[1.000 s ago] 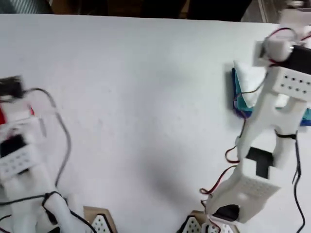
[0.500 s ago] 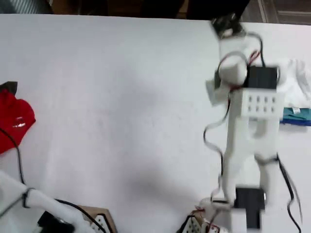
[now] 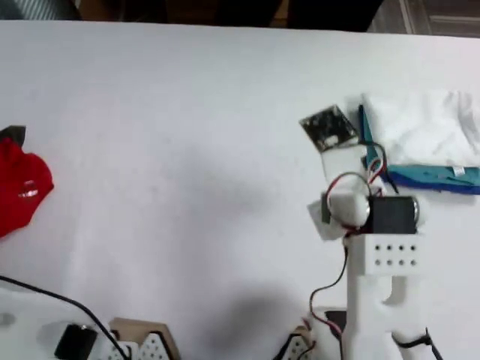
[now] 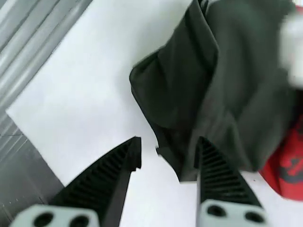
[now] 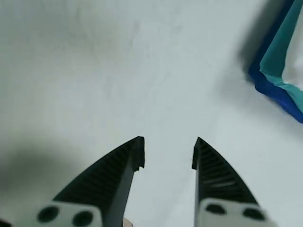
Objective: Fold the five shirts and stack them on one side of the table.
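- The left gripper (image 4: 169, 144) hangs low over the white table (image 4: 85, 99), its jaws apart.
- A crumpled dark shirt (image 4: 227, 80) lies just ahead of it, one corner reaching between the jaws.
- A red shirt (image 4: 286, 177) touches the dark shirt's far side.
- The right gripper (image 5: 168, 142) also has its jaws spread, over bare tabletop.
- The folded stack (image 5: 279, 80) sits just beside it, with a white shirt (image 3: 424, 131) topping teal and blue layers.
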Robot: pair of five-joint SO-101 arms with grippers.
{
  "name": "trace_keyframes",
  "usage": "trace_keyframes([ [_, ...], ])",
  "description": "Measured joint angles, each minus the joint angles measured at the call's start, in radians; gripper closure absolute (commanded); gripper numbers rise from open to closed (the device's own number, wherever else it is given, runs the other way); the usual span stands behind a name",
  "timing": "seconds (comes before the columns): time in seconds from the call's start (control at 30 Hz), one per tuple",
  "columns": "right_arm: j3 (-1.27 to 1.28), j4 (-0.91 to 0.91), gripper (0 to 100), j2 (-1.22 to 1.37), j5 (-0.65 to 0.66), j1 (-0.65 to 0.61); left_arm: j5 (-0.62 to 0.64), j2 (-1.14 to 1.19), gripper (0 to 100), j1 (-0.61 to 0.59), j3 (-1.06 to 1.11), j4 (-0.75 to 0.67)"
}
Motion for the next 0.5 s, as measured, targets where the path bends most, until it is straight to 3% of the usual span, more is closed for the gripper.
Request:
trace_keyframes([
  [0.13,0.023,-0.003,82.9,-0.017,0.000,0.000,0.002,0.261,80,0.003,-0.377,0.109],
  [0.23,0.028,-0.003,82.9,-0.018,0.000,0.000,0.002,0.416,80,0.025,-0.542,0.161],
  [0.5,0.028,-0.003,82.9,-0.020,0.000,0.000,0.002,0.577,80,0.120,-0.623,0.244],
])
